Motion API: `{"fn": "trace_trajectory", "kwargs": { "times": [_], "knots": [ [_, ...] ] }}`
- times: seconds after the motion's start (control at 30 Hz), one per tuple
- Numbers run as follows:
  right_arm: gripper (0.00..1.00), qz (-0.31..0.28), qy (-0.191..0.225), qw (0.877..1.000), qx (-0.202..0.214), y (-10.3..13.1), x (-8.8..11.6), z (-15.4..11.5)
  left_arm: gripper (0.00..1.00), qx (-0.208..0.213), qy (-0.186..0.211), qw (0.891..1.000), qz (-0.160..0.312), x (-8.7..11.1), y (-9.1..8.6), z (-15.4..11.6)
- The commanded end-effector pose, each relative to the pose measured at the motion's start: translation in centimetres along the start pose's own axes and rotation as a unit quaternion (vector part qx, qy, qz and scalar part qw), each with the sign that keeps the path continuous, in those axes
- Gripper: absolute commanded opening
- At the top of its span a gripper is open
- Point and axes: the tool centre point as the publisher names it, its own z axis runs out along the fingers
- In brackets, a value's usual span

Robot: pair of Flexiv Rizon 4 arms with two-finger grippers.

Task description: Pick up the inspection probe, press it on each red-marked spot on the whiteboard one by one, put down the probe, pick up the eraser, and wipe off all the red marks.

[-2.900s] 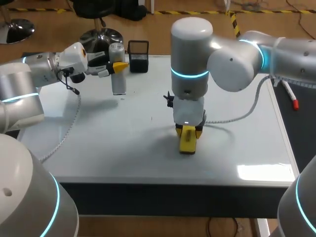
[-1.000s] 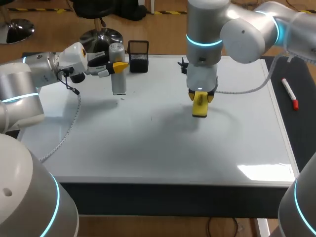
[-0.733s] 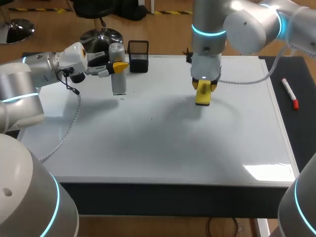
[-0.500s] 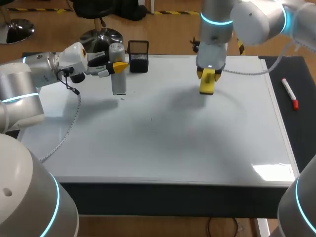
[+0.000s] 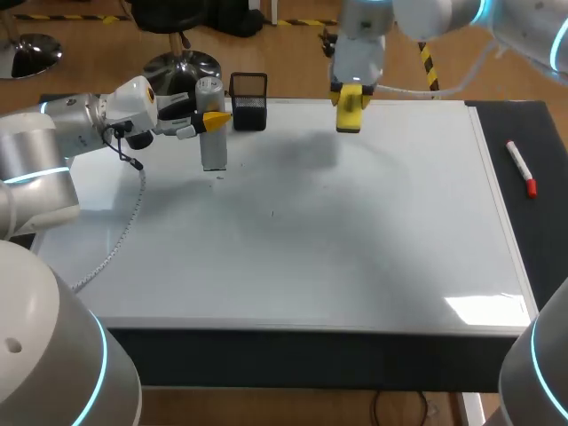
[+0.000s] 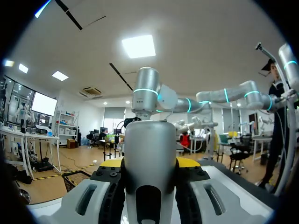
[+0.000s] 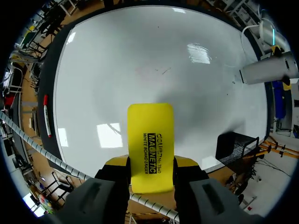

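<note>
Yellow eraser (image 5: 348,110) clamped in the right gripper (image 5: 349,96), held in the air over the far edge of the whiteboard (image 5: 373,240). Board surface wide open, only a tiny dark mark (image 5: 272,212) near the middle. Left gripper (image 5: 213,118) clamped on the grey probe (image 5: 211,142), upright over the far left part; tip contact with the board cannot be told. Black mesh holder (image 5: 248,100) just beside the probe at the far edge. Red marker (image 5: 519,168) lies on the black mat (image 5: 537,231), past the right edge.

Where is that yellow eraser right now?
In the head view, the yellow eraser hangs between the right arm's fingers over the whiteboard's far edge, right of the black mesh basket.
</note>
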Motion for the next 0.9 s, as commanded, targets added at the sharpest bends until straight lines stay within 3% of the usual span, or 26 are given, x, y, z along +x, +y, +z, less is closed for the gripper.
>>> {"fn": "trace_trajectory", "kwargs": {
  "times": [0.03,0.9],
  "knots": [
    [0.0,-0.007,0.012,1.0,-0.008,-0.93,-1.17,0.31,0.0,0.001,0.0,1.0,0.001,0.01,-0.04,0.05],
    [0.0,0.002,0.003,1.0,-0.01,-0.84,-0.84,0.86,0.0,0.001,0.0,1.0,0.001,0.01,-0.04,0.05]
  ]
}}
